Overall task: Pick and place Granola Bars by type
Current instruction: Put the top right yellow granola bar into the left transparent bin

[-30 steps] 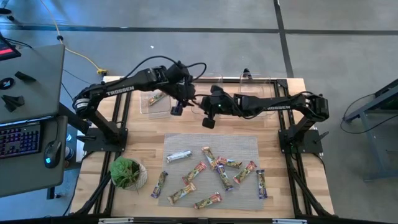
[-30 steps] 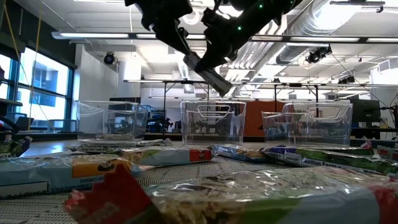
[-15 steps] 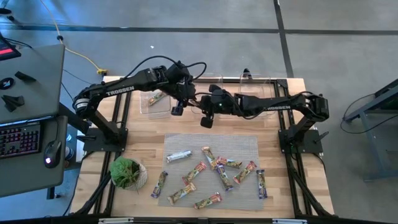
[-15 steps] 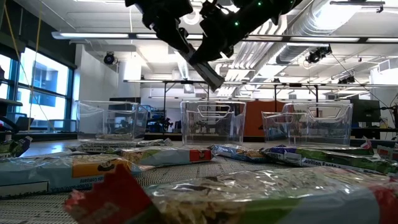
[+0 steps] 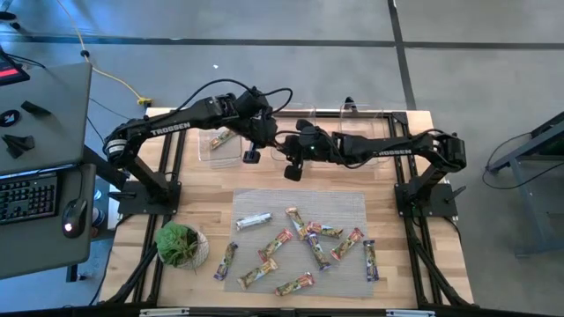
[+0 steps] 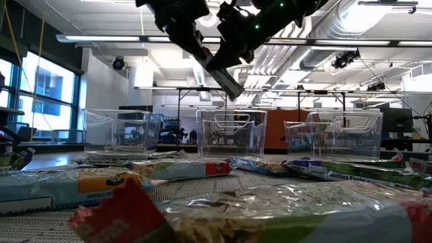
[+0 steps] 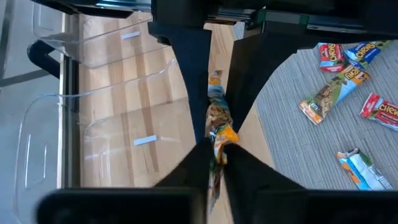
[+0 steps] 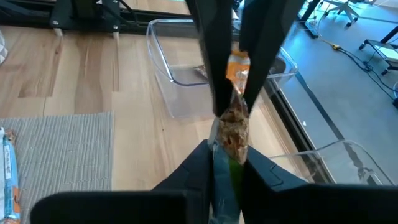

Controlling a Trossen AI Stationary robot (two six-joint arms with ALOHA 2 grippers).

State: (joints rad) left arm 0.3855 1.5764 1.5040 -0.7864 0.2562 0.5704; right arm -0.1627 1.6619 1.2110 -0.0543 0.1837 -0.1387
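A green-and-orange granola bar [image 7: 217, 115] hangs in the air between my two grippers, over the clear bins at the table's far side. My left gripper [image 7: 215, 155] is shut on its orange end. My right gripper [image 8: 225, 167] is shut on its green end. In the high view the two grippers meet tip to tip, the left [image 5: 274, 141] beside the right [image 5: 287, 146]. Several more granola bars [image 5: 304, 242] lie flat on the grey mat [image 5: 348, 201]. One bar [image 5: 220, 139] lies in the left bin. My left gripper pinches the bar's orange end [image 7: 221, 134] between its two fingers. It comes from the table's left, and the fingers lie along the bar. The bar is lifted clear of the table. My right gripper pinches the bar's green end [image 8: 226, 155] between its two fingers. It comes from the table's right, facing the left gripper. The bar reaches forward from it to the left gripper's fingers [image 8: 214, 56], clear of the bins.
Three clear bins stand in a row along the far edge: left [image 5: 211, 151], middle [image 6: 231, 131] and right [image 5: 366, 130]. A potted green plant [image 5: 181, 245] stands near the front left. Bare wood lies between the bins and the mat.
My right gripper has moved a little toward the table's left with the bar, closer to my left gripper. The bar stays in the air above the bins.
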